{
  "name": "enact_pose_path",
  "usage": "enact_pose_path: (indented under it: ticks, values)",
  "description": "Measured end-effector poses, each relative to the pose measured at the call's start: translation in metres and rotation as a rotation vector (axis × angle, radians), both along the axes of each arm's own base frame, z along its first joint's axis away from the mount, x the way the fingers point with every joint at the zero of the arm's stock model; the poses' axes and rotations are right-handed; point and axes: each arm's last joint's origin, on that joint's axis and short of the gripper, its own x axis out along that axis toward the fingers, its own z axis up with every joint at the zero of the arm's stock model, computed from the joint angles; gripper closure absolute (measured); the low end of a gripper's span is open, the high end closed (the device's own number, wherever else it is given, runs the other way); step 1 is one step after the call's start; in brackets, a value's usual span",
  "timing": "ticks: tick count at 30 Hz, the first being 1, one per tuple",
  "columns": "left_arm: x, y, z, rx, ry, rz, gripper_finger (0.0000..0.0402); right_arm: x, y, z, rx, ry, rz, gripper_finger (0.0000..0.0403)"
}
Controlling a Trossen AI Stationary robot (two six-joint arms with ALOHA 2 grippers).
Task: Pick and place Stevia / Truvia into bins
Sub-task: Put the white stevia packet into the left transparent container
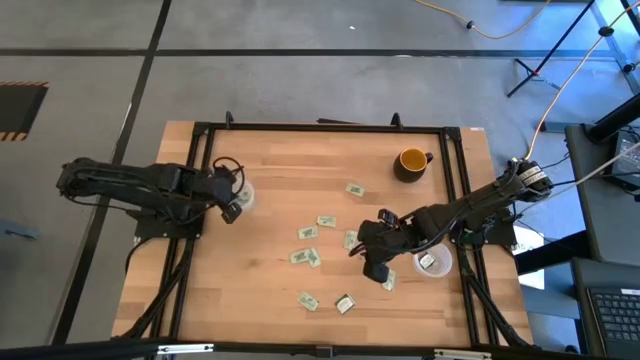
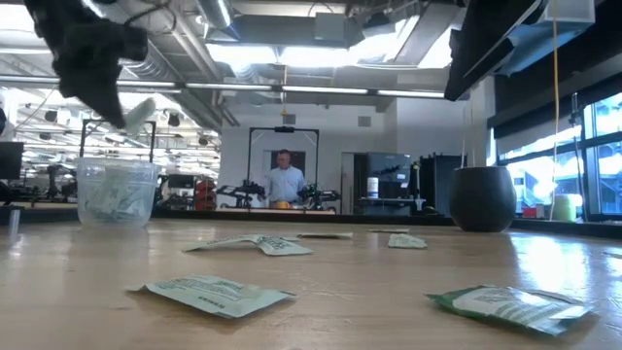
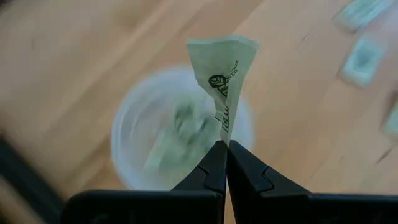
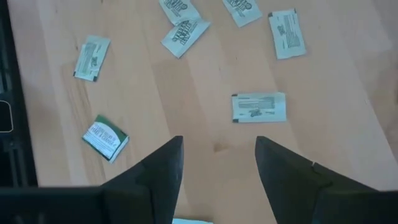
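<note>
Stevia packet (image 3: 222, 74): pale green, creased

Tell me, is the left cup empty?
No. The left cup already holds packets, seen through its clear wall; the left gripper holds another packet above it.

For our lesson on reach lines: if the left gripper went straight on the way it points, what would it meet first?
Probably the clear cup: the left gripper, shut on a packet, points down into its mouth. Depth is unclear.
</note>
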Motion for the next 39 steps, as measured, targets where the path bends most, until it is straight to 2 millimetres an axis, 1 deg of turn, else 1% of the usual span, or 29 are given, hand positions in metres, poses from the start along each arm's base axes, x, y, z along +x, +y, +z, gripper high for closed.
enact_pose_path:
  ticks: [3, 6, 11, 18, 20, 23, 26, 29, 32, 36, 39]
  values:
    - [0.000, 0.001, -0.010, -0.043, 0.096, 0.030, 0.0398, 0.000, 0.000, 0.000, -0.001, 0.000, 0.000, 0.0202]
    - [0.003, 0.003, -0.020, -0.046, 0.158, 0.044, 0.0398, 0.000, 0.000, 0.000, 0.001, 0.003, 0.001, 0.0202]
    - [0.012, 0.005, -0.028, -0.045, 0.229, 0.040, 0.0398, -0.003, 0.001, -0.001, -0.005, 0.025, 0.008, 0.0202]
    - [0.019, 0.006, -0.036, -0.103, 0.297, 0.034, 0.0398, -0.004, 0.003, -0.002, 0.013, 0.029, -0.020, 0.0202]
    - [0.020, 0.006, -0.037, -0.105, 0.307, 0.032, 0.0397, -0.006, 0.003, -0.006, 0.020, 0.046, -0.034, 0.0201]
    - [0.020, 0.006, -0.038, -0.099, 0.315, 0.011, 0.0391, -0.012, 0.001, -0.020, 0.058, 0.111, -0.049, 0.0201]
    - [0.020, 0.006, -0.037, -0.091, 0.320, -0.007, 0.0381, -0.018, -0.001, -0.034, 0.068, 0.164, -0.073, 0.0201]
    - [0.023, 0.007, -0.031, -0.074, 0.302, -0.023, 0.0370, -0.023, -0.003, -0.042, 0.063, 0.193, -0.094, 0.0201]
    - [0.027, 0.007, -0.021, -0.049, 0.273, -0.049, 0.0361, -0.023, -0.003, -0.043, 0.067, 0.197, -0.093, 0.0201]
    - [0.033, 0.009, -0.006, 0.013, 0.226, -0.055, 0.0355, -0.023, -0.001, -0.043, 0.127, 0.228, -0.068, 0.0201]
    - [0.039, 0.010, -0.001, 0.066, 0.168, -0.061, 0.0355, -0.025, 0.002, -0.043, 0.152, 0.242, -0.052, 0.0201]
